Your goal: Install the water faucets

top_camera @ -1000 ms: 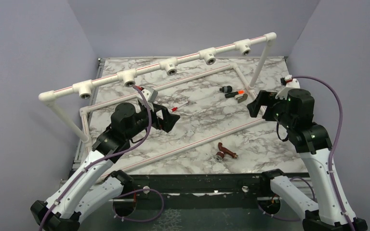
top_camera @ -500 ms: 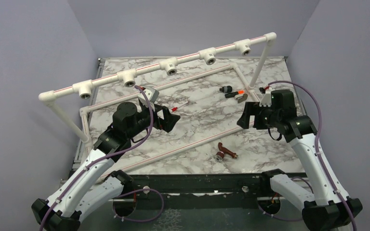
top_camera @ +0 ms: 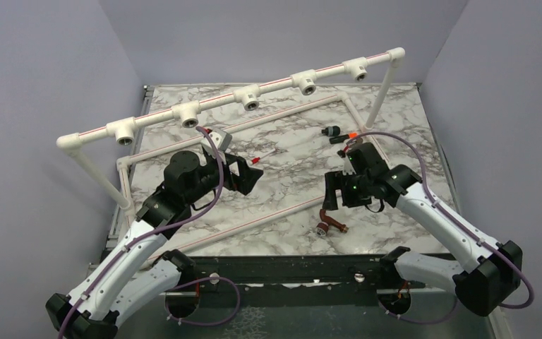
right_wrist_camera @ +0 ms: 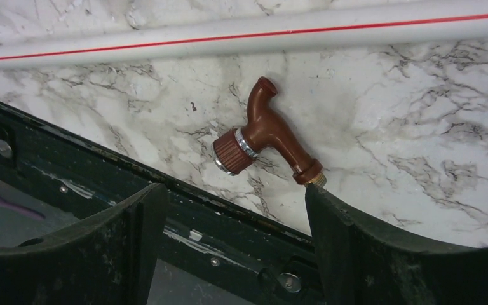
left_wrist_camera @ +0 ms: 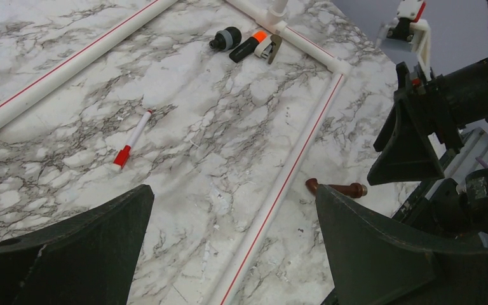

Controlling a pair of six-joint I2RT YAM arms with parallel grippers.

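Copper-brown little metal tap (right_wrist_camera: pixel 267 136) with a bent spout and silvery ring is lying flat on the marble tabletop (right_wrist_camera: pixel 419 159), near the front edge and just beside the white red-striped floor pipe (right_wrist_camera: pixel 292 32). So nothing's installed yet: every white tee socket (top_camera: pixel 252 95) on the raised rail looks empty. Over the tap hangs the right gripper (right_wrist_camera: pixel 232 197), jaws wide apart, holding nothing. Same for the left gripper (left_wrist_camera: pixel 232 197): wide open, empty, well apart from it. Right wrist view shows the tap's threaded end, and only the top view shows the rail's sockets
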